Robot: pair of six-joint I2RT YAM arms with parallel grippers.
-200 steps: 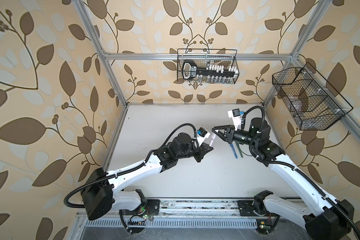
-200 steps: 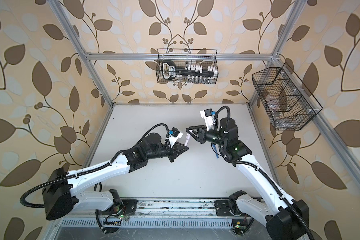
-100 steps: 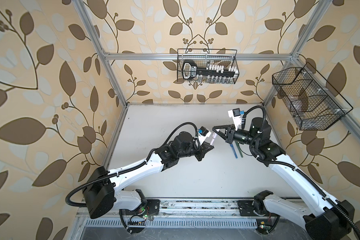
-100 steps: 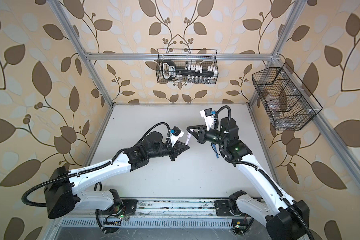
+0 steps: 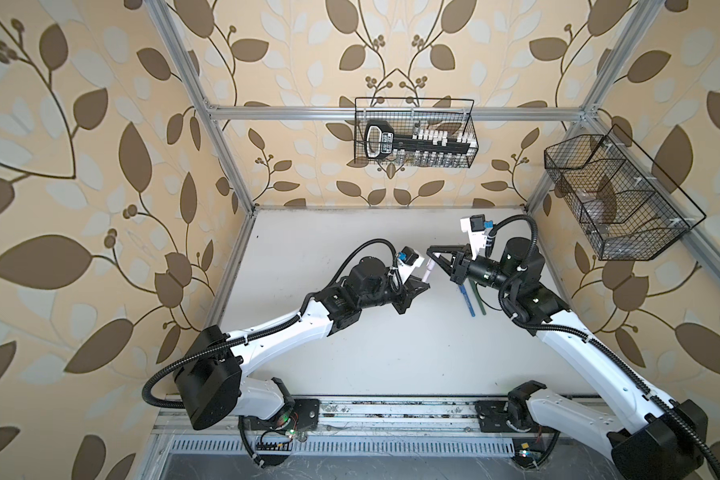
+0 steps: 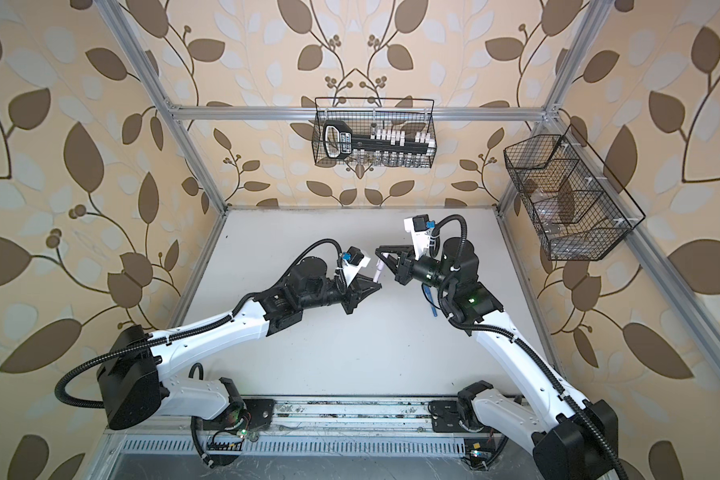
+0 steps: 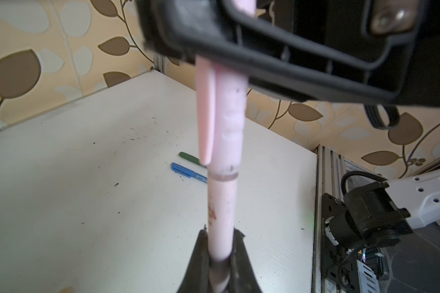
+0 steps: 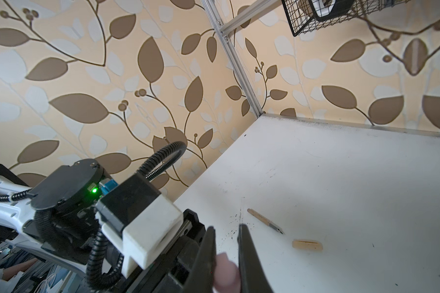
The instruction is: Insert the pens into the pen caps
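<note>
Pink pen [image 7: 221, 210]: barrel pinched in left gripper [image 7: 220, 256], held off table [image 7: 87, 177], tip end inside pink cap [image 7: 230, 121]. Right gripper [image 8: 226, 228] pinches cap, facing left gripper so both share one axis for pushing home. Tan pen [image 8: 263, 223] and tan cap [image 8: 307, 245] lie apart beyond its tips, unjoined.

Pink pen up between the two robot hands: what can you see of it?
The pink pen is a thin, round stick of pale pink, smooth-looking plastic with a small brownish smudge on its barrel. One end is pinched in the shut left gripper. The other end sits inside the pink cap, which has a clip and is clamped by the right gripper. A thin ring shows at the join. It is up in the air above the white table, touching nothing else.
</note>
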